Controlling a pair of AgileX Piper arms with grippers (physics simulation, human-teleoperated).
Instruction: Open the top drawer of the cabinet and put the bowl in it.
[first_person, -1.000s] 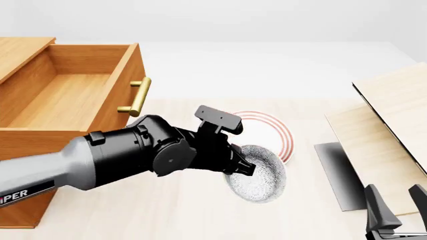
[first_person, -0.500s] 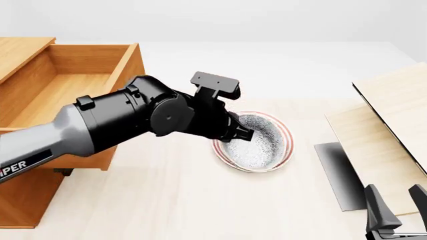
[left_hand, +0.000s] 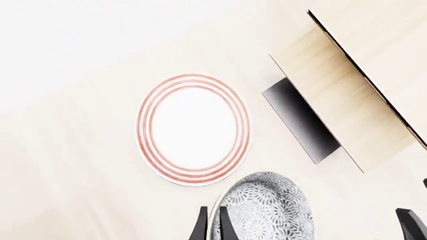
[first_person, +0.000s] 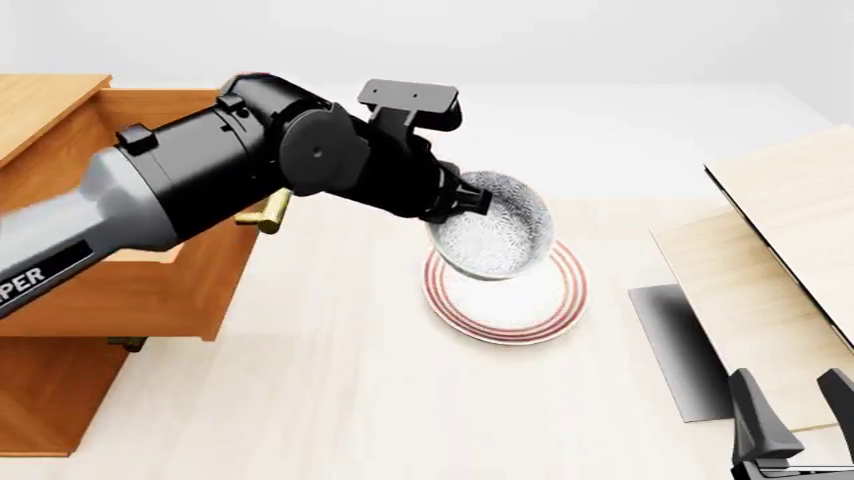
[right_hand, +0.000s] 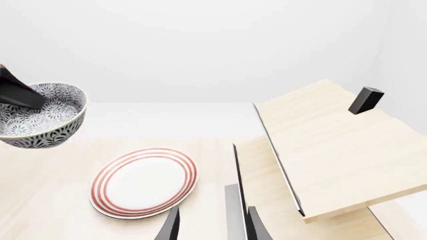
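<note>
My left gripper (first_person: 467, 203) is shut on the rim of the speckled grey-blue bowl (first_person: 494, 235) and holds it tilted in the air above the red-ringed plate (first_person: 514, 305). The left wrist view has both fingers pinching the bowl (left_hand: 263, 207) at its rim. At the left stands the orange-brown cabinet (first_person: 40, 400) with its top drawer (first_person: 160, 290) pulled out; my arm covers much of it, and only a bit of the brass handle (first_person: 274, 212) peeks out. My right gripper (first_person: 787, 385) hangs open at the near right, holding nothing.
Pale light-wood boards (first_person: 774, 230) lean at the right, with a dark grey patch (first_person: 674, 350) on the table beside them. A small black block (right_hand: 365, 100) sits on the upper board. The plate (right_hand: 143, 181) lies between the cabinet and the boards.
My left arm has lifted the bowl up over the plate. The right arm has not moved.
</note>
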